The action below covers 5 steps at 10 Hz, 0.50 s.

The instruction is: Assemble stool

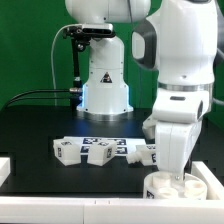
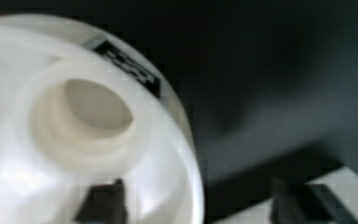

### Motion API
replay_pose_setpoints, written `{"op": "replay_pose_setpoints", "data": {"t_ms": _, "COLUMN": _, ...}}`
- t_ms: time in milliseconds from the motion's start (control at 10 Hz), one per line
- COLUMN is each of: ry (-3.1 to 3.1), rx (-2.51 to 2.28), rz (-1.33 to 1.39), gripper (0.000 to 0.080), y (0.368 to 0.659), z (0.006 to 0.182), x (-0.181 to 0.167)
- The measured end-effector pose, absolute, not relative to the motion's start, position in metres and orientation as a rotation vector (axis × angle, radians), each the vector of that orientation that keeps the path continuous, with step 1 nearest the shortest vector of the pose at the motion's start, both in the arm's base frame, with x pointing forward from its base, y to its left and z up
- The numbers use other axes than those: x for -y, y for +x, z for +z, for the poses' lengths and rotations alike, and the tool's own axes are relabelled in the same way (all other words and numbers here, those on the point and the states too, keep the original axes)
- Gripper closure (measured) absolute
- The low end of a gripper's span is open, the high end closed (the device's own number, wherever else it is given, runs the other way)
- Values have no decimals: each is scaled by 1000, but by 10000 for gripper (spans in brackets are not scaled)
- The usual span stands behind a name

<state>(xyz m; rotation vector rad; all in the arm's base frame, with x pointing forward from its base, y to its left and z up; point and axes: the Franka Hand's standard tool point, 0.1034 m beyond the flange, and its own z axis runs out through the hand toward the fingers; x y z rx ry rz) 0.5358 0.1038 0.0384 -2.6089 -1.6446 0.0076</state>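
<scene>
The round white seat (image 1: 182,186) lies at the front of the black table, at the exterior view's right. In the wrist view it fills the left half of the picture, with a socket hole (image 2: 91,106) and a black-and-white tag (image 2: 128,63) on its rim. My gripper (image 1: 171,170) is low over the seat. In the wrist view the gripper (image 2: 199,201) straddles the seat's edge, one finger (image 2: 101,200) over the disc and the other outside it, and it looks open. Three white legs (image 1: 100,152) lie in a row mid-table.
The marker board (image 1: 103,141) lies just behind the legs. A white rail (image 1: 60,207) runs along the table's front edge, with a white block (image 1: 4,170) at the exterior view's left. The robot base (image 1: 104,85) stands at the back.
</scene>
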Motion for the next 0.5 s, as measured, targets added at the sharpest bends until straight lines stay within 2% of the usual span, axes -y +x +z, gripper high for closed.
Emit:
{"op": "replay_pose_setpoints", "data": {"t_ms": 100, "ry": -2615, "rx": 1651, "rz": 6, "gripper": 351, "y": 536, "z": 54, "x": -104}}
{"op": "replay_pose_setpoints", "data": {"t_ms": 200, "ry": -2626, "rx": 1647, "rz": 1, "gripper": 205, "y": 534, "z": 63, "x": -103}}
{"op": "replay_pose_setpoints", "data": {"t_ms": 300, "ry": -2634, "rx": 1635, "rz": 8, "gripper": 161, "y": 528, "z": 65, "x": -101}}
{"op": "replay_pose_setpoints", "data": {"t_ms": 500, "ry": -2675, "rx": 1565, "rz": 13, "gripper": 152, "y": 521, "z": 61, "x": -98}}
